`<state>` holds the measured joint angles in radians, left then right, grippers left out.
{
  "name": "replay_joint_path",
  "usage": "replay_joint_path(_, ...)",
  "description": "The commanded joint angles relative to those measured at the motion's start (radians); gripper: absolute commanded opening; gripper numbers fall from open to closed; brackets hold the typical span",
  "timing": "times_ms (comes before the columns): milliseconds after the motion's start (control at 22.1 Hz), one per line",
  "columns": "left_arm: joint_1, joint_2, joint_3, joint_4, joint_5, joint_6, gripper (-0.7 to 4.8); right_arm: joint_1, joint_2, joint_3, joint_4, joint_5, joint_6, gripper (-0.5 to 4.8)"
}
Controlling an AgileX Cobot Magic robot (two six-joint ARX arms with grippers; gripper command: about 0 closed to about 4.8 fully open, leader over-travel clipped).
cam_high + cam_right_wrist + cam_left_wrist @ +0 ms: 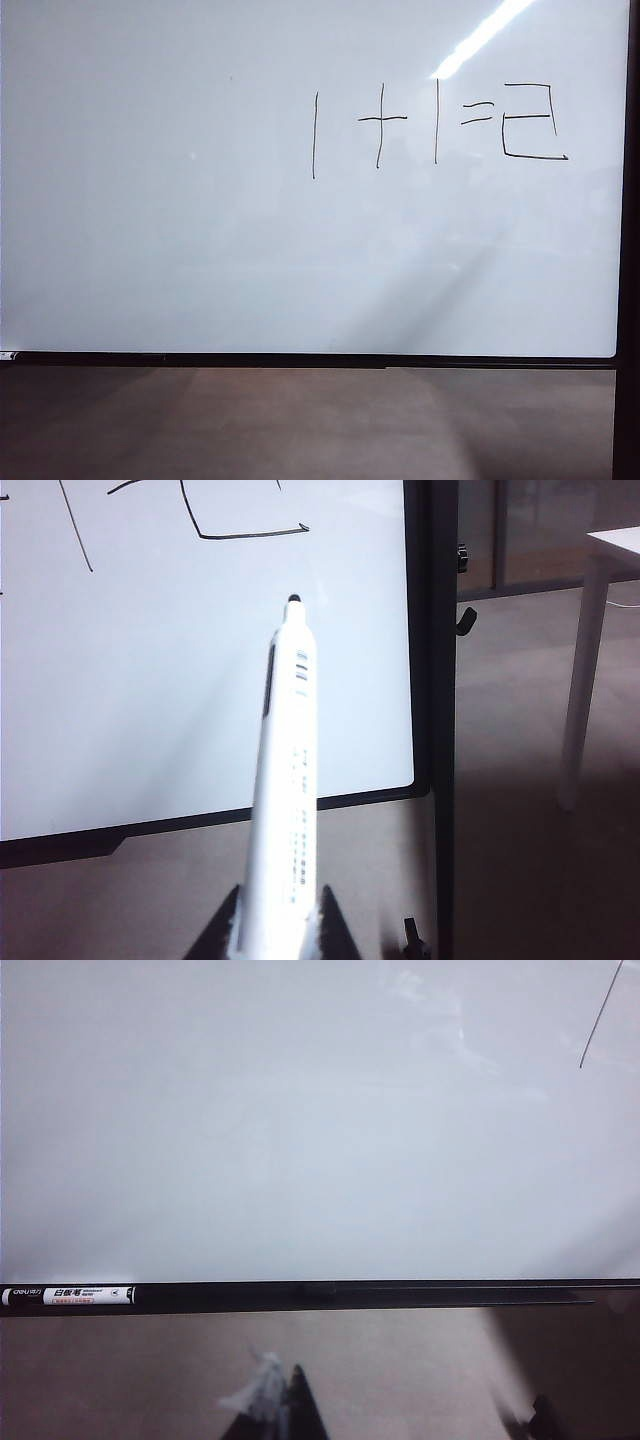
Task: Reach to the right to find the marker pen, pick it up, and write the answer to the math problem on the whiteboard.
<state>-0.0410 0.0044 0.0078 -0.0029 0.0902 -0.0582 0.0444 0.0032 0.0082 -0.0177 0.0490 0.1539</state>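
The whiteboard [200, 250] fills most of the exterior view, glossy white in a thin black frame, with a bright streak of reflected light near its upper right. On its right half the math problem [400, 125] reads "1+1=" in thin black strokes, the ones drawn as tall vertical lines. Just beside the equals sign sits the answer [532, 122], a boxy, angular 2.

In the left wrist view a second pen [68, 1296] with a white printed label lies lengthwise along the board's lower frame; its small print is too fine to read. The left tool [400, 1420] shows only dark fingertips at the picture's edge, with nothing between them, spread apart.

In the right wrist view the right tool [275, 930] is clenched on the marker pen [285, 780]. Here its barrel looks white, with rows of unreadable small print. Its long axis runs away from the tool toward the board, dark tip near the surface below the answer; contact cannot be told.
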Motion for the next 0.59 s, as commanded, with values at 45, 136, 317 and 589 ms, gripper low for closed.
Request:
replay_joint_path(45,-0.001,0.000,0.001,0.008,0.002,-0.002,-0.05,0.003,-0.001,-0.002,0.015,-0.006,-0.024,-0.06)
replay_joint_path(136,-0.001,0.000,0.001,0.008,0.002,-0.002,-0.05,0.002,-0.001,-0.002,0.016,-0.006,-0.026,-0.06)
replay_joint_path(317,-0.001,0.000,0.001,0.008,0.002,-0.002,-0.05,0.003,-0.001,-0.002,0.018,-0.037,-0.031,-0.06)
replay_joint_path(589,-0.001,0.000,0.001,0.008,0.002,-0.002,-0.05,0.002,-0.001,-0.002,0.018,-0.093,-0.084,-0.06)
